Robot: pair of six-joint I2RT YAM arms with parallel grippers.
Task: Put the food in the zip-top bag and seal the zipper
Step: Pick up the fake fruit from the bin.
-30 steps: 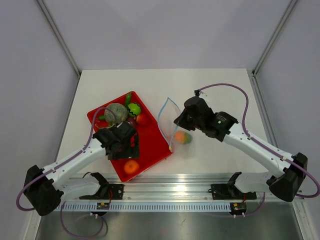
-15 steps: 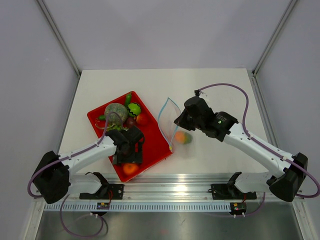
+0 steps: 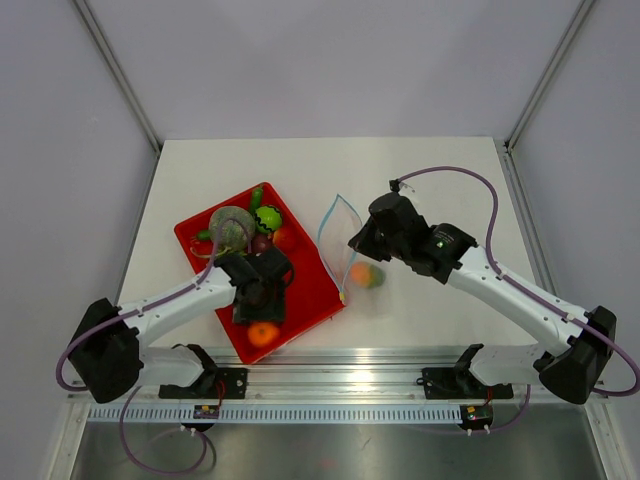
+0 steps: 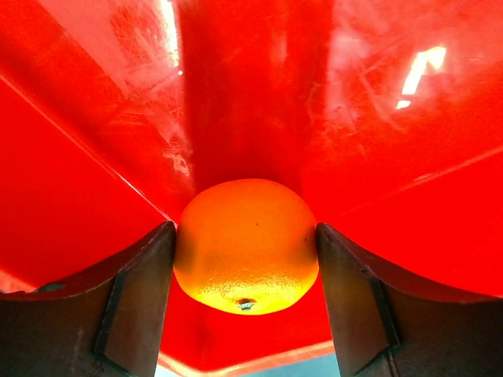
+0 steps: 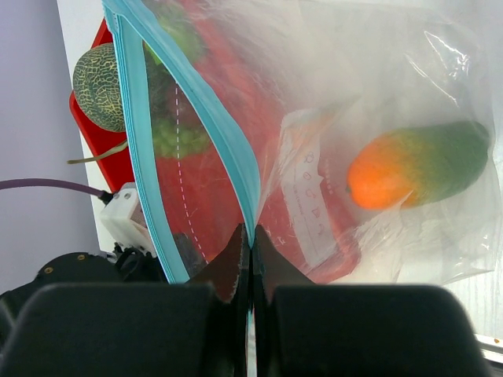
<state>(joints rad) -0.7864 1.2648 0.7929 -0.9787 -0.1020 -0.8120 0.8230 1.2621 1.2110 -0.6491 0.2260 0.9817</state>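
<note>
Food is split between two places: a mango (image 5: 416,169) lies inside the bag (image 5: 369,71), while the rest sits on the red tray (image 3: 312,288). There, the left claw (image 4: 246,236) pinches the orange (image 3: 262,334) near the tray's front corner, a finger touching it on either side. The right claw (image 5: 250,245) is pressed together on the bag's blue zipper (image 5: 198,102), holding the mouth up just beside the tray. A netted melon (image 3: 230,224) rests at the tray's far end.
</note>
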